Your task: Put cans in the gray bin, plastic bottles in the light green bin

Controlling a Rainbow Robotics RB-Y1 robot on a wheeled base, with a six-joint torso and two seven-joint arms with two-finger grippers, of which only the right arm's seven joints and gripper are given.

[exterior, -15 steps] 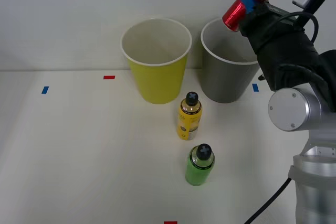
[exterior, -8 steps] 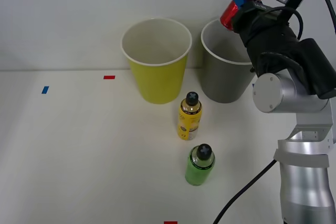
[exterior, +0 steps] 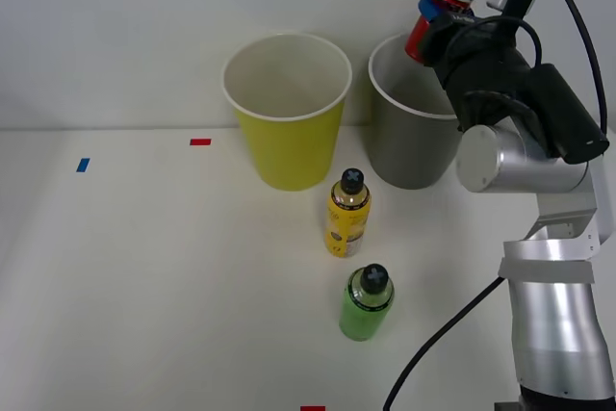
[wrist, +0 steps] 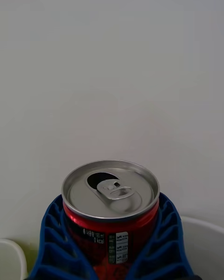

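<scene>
Two bins stand side by side — light green bin point(exterior: 287, 113), gray bin point(exterior: 412, 137) — nothing visible inside either. Right gripper point(exterior: 435, 22) fingers clamp the red can point(exterior: 439, 14) above the gray bin's rim; both bottles point(exterior: 348, 213) point(exterior: 367, 302) upright on the table point(exterior: 144, 276).

A lab-like test setup: plain white table point(exterior: 144, 286) with coloured tape markers point(exterior: 200, 141).

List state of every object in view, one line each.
red can: held in the right gripper, above the gray bin, opened top
gray bin: upright, nothing seen inside
light green bin: upright, nothing seen inside
yellow-labelled bottle: standing on the table, capped
green bottle: standing on the table, capped, nearest the robot
</scene>
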